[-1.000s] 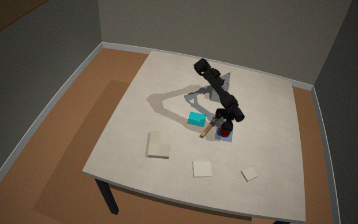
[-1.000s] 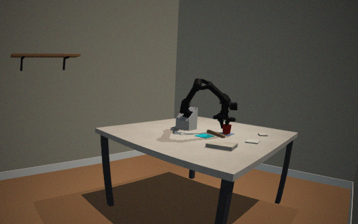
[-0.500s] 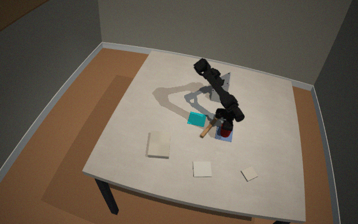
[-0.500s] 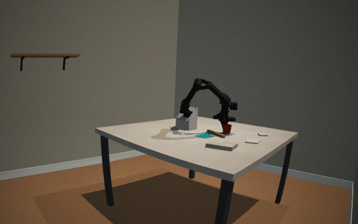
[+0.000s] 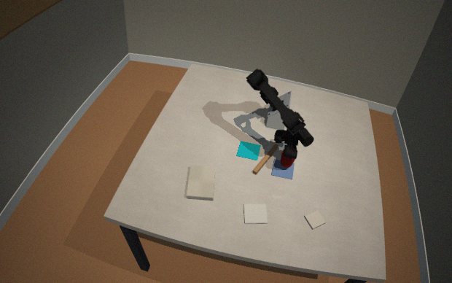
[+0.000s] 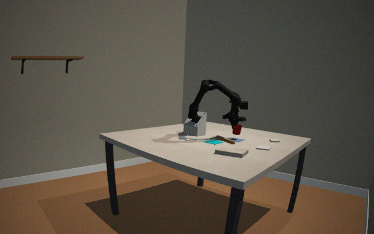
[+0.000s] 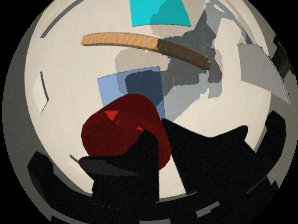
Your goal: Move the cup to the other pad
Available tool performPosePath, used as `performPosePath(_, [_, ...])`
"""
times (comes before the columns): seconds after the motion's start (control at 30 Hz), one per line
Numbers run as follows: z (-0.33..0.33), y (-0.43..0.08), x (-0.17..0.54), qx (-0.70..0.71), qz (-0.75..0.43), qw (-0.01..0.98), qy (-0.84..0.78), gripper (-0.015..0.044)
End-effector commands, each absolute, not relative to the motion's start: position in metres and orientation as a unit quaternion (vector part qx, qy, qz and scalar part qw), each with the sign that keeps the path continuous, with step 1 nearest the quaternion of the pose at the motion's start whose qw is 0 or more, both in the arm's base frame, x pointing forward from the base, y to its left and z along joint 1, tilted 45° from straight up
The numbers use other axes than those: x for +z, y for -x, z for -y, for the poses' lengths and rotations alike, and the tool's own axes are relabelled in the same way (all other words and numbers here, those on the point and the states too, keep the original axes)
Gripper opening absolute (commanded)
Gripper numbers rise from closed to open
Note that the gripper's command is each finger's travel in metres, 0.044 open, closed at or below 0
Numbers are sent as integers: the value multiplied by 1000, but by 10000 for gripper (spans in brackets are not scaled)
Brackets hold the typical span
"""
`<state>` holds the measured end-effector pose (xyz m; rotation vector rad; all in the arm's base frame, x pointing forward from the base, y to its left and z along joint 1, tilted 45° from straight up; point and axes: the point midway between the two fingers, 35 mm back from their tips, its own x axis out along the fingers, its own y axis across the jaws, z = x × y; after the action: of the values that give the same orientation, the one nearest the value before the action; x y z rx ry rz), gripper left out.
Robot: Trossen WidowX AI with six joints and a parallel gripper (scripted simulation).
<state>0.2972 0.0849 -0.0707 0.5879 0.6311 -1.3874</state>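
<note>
The red cup (image 5: 287,160) (image 6: 237,129) (image 7: 117,132) hangs a little above the blue pad (image 5: 287,174) (image 6: 241,140) (image 7: 105,91), slightly tilted. My gripper (image 6: 234,125) (image 7: 157,123) is shut on the cup's wall near the rim, one finger overlapping the cup in the wrist view. The fingertips are hidden behind the hand in the top view. I cannot make out marbles inside the dark cup. The teal pad (image 5: 245,153) (image 6: 213,142) (image 7: 142,16) lies apart from the blue one, bare, partly in the arm's shadow.
A wooden bar (image 5: 260,166) (image 6: 228,140) (image 7: 120,40) lies between the two pads. A thick cream block (image 5: 200,182) (image 6: 230,152), a white tile (image 5: 255,214) (image 6: 263,148) and a smaller tile (image 5: 315,219) (image 6: 274,140) lie farther from the arm's base.
</note>
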Motion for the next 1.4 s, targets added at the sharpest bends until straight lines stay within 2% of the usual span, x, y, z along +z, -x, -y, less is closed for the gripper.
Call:
performPosePath(0.0, [-88,-297,-67,-620,-281,682,-267,0])
performPosePath(1.37, [-58,-285,-41,-620,-281,682,-265,0])
